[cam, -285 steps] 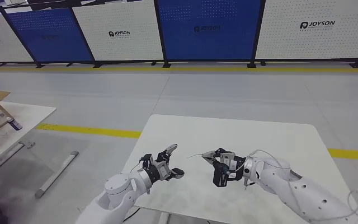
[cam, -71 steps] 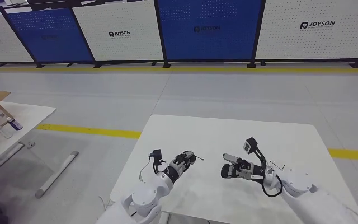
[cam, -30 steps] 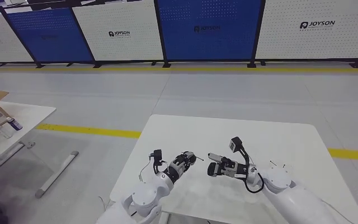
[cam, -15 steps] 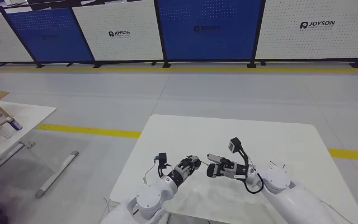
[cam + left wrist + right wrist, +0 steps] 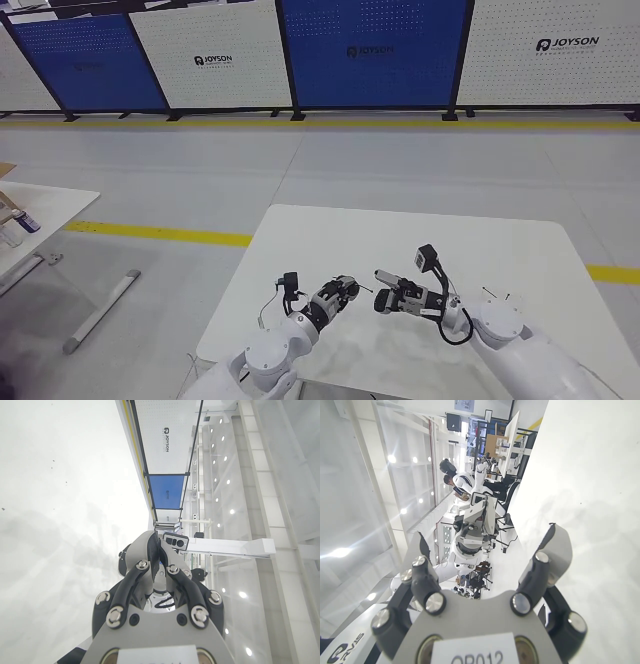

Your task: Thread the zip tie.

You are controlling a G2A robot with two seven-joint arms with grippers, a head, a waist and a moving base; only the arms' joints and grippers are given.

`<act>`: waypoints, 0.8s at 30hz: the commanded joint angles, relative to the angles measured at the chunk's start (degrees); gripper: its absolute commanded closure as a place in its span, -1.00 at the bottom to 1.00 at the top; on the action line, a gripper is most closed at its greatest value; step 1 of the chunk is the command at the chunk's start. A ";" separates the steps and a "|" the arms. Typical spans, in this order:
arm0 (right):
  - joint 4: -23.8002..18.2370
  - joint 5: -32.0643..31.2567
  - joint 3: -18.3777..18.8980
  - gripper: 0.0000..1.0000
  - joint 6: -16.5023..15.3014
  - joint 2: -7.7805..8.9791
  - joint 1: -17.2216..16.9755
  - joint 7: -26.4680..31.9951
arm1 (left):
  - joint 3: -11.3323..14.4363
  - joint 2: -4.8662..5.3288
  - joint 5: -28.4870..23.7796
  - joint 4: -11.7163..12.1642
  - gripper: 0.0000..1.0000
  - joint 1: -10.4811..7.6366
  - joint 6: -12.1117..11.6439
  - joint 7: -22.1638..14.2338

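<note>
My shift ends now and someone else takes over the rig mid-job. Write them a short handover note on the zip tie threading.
Left gripper: shut, pinching the zip tie, whose thin end pokes out toward the right gripper.
Right gripper: open, holding nothing, facing the left gripper across a small gap over the near part of the table.
Done: the zip tie is in the left gripper's grasp.
Left: no closed loop shows, so threading looks not yet done. The tie's head and tip are too small to tell apart. Likely next step: the right gripper takes the free end.
</note>
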 commanded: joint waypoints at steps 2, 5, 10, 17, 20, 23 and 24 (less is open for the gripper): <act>-0.09 -0.01 -0.03 -1.00 0.15 -0.01 -0.14 -0.09 | 0.26 -0.10 2.17 0.49 1.00 -0.14 -0.86 0.16; -1.27 -1.11 0.75 -1.00 0.82 -0.07 -0.95 -1.70 | 0.19 -0.39 0.91 0.84 1.00 -0.16 -1.18 0.29; -1.96 -2.27 2.07 -0.30 1.79 -0.16 -1.63 -1.16 | -0.30 -0.66 0.58 0.97 1.00 -0.24 -0.85 0.25; -1.98 -3.07 3.18 0.84 4.32 -0.58 -1.94 0.16 | -0.77 -0.97 0.25 0.67 1.00 -0.03 -0.37 -0.48; -1.79 -3.35 3.51 0.78 4.84 -0.88 -1.93 0.57 | -1.05 -1.04 0.39 0.29 1.00 0.28 -0.18 -0.88; -1.60 -3.57 3.88 1.00 5.04 -1.16 -1.97 0.98 | -1.38 -1.12 0.54 0.07 1.00 0.57 -0.09 -1.11; -1.57 -3.68 3.98 1.00 5.13 -1.24 -1.98 1.10 | -1.47 -1.14 0.58 0.04 1.00 0.64 -0.08 -1.17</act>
